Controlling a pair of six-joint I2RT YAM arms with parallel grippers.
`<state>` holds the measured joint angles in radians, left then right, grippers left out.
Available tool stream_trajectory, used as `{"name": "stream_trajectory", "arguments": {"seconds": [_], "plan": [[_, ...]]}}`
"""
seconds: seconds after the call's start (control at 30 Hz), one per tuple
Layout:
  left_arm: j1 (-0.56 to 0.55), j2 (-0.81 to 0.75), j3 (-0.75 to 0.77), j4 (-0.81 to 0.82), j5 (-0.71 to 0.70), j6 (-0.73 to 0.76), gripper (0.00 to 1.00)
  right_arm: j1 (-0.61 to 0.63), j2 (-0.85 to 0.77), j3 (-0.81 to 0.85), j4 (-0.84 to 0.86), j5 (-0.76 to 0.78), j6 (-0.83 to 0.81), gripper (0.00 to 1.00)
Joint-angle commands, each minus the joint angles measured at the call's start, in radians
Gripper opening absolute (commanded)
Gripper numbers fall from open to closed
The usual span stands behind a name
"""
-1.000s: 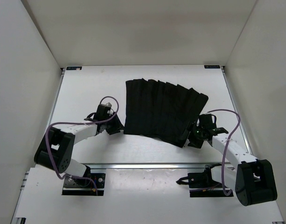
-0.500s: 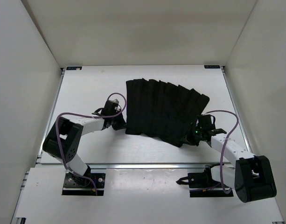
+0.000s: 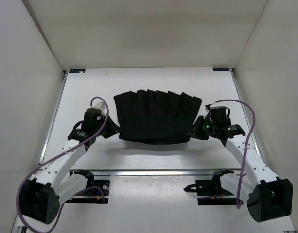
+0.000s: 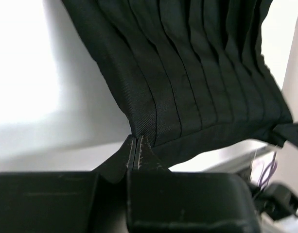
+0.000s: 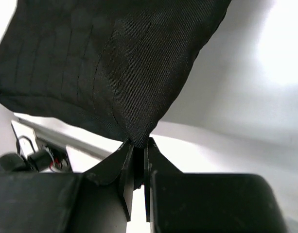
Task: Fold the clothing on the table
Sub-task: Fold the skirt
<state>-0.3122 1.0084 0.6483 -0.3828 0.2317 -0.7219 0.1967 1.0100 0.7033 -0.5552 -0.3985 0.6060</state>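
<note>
Clothing (image 3: 156, 116) now lifted — left gripper (image 4: 135, 141), right gripper (image 5: 138, 144) pinching corners.

Black clothing (image 3: 156, 116) with lengthwise pleat lines, white table (image 3: 90, 92), white-and-black arms (image 3: 66, 158), white walls (image 3: 139, 29)

The clothing (image 3: 156, 116), stretched between the left gripper (image 3: 112, 130) and the right gripper (image 3: 194, 132), blocks the middle of the tabletop (image 3: 85, 92). Bare strips run along the far edge, both side edges and the near edge. White walls (image 3: 32, 73) close 3 sides.
</note>
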Motion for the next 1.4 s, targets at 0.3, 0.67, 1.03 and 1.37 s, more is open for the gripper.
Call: {"name": "stream_trajectory", "arguments": {"seconds": [0.3,0.67,1.03,1.37], "plan": [[-0.080,-0.470,-0.159,-0.378,0.089,-0.131,0.00,0.173,-0.342,-0.087,-0.350,-0.054,0.116,0.00],[0.076,0.239,0.317,-0.161,0.138,-0.028,0.00,-0.153,0.181,0.301,-0.279,-0.185,-0.216,0.00],[0.249,0.868,0.795,0.025,0.319,-0.088,0.33,-0.350,0.648,0.650,-0.137,-0.209,-0.238,0.51],[0.308,0.779,0.482,0.219,0.354,-0.069,0.50,-0.226,0.446,0.115,0.283,-0.145,0.055,0.57]]}}
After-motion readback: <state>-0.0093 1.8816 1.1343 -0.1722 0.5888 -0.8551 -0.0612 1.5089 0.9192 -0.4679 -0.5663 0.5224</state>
